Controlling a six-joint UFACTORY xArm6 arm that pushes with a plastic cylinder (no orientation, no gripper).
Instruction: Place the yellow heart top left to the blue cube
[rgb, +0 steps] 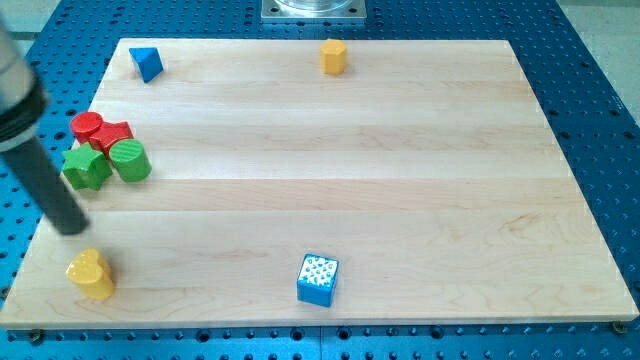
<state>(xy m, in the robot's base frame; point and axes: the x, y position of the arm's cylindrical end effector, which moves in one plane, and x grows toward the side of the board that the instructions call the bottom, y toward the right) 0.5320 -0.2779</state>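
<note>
Standing at the view's lower left corner of the wooden board (330, 150), the yellow heart (91, 273) serves as the landmark here. The arm carries no hand at all, so nothing opens or closes and nothing is held: it ends in a dark rod whose tip (73, 229) rests on the board just above the yellow heart, a little toward the view's left. A narrow strip of bare wood seems to separate the two, though whether the tip touches the heart cannot be told for certain.

The blue cube (318, 279), its upper face dotted white, sits well to the view's right of the yellow heart, at about the same height in the view and near the board's bottom edge.

Above the yellow heart, beyond the tip, a tight cluster lies against the board's left side: a green star-like block (86, 167) and a green cylinder (130, 160) side by side, with a red cylinder (87, 126) and a second red block (113, 134) of unclear shape just above them, all pressed together.

Farther up from the yellow heart, near the top edge, is a blue triangular block (147, 63). Far up and to the right of the heart stands a yellow hexagonal block (333, 56).
</note>
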